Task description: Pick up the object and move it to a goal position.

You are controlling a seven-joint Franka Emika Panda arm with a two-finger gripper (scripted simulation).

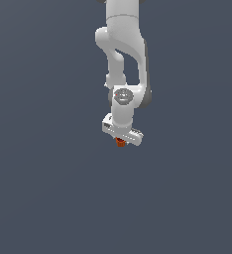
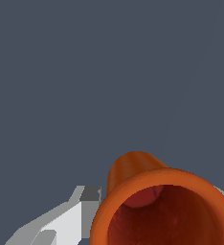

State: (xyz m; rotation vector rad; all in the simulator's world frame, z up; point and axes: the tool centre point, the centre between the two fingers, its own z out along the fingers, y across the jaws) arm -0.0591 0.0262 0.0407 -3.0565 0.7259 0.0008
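Observation:
The object (image 2: 133, 168) is a small orange-brown tapered cup. It fills the wrist view close up, its flared rim toward the camera and its dark red inside showing. White fingers (image 2: 71, 215) flank it on both sides. In the exterior view the object (image 1: 120, 143) pokes out just below the white hand, and only its lower part shows. My gripper (image 1: 121, 140) points downward and is shut on the object, near the middle of the picture. The fingertips are partly hidden behind the cup and the hand.
A plain dark grey-blue surface fills both views. The white arm (image 1: 122, 54) comes down from the top centre of the exterior view. No goal marker or other item shows.

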